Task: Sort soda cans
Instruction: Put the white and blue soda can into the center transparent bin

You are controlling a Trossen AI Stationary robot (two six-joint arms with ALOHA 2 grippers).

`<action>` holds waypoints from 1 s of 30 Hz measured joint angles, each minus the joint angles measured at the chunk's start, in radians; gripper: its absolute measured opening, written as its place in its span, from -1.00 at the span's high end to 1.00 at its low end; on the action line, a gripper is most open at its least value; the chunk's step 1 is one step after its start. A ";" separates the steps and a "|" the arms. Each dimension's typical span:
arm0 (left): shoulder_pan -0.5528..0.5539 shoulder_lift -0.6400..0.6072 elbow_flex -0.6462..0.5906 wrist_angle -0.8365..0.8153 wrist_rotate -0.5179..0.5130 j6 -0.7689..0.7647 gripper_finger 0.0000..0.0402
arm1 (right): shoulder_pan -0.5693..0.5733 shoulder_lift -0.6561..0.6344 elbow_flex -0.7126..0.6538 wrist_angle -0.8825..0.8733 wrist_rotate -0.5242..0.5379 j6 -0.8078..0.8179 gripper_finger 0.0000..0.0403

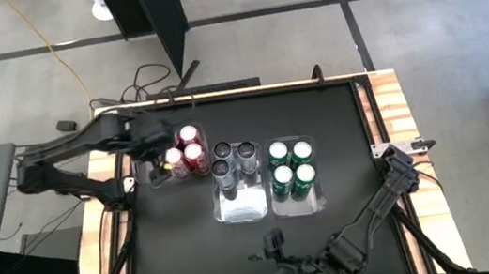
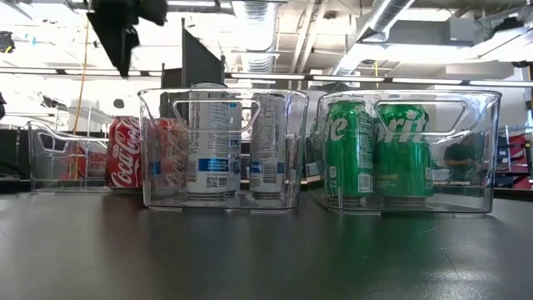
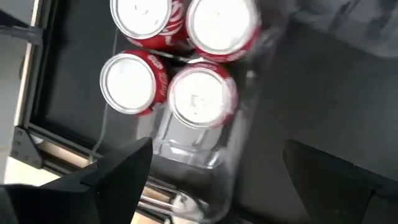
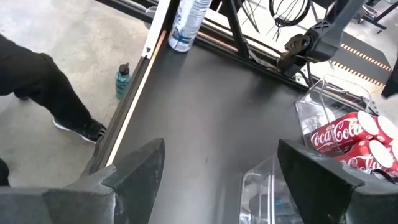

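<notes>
Your left gripper (image 3: 211,180) hangs released over the red cans (image 3: 180,56) in the leftmost bin (image 2: 50,158), partly hiding them overhead. Right gripper (image 4: 217,171) released above black table (image 1: 339,134); a person's leg (image 4: 43,87) beyond.

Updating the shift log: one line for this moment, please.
red cans: four binned | silver cans: three binned, one on the table | green cans: four binned | left gripper: open above red cans | right gripper: open, idle

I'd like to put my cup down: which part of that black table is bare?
The black table is bare beyond the green cans, toward the right edge, and along the near edge on the left. The middle is crowded: red cans under the left gripper, silver cans, bins touching.
</notes>
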 joint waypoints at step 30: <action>-0.760 -0.159 0.043 -0.075 0.037 -0.654 -0.77 | -0.206 0.000 0.000 0.170 -0.085 -0.184 -0.63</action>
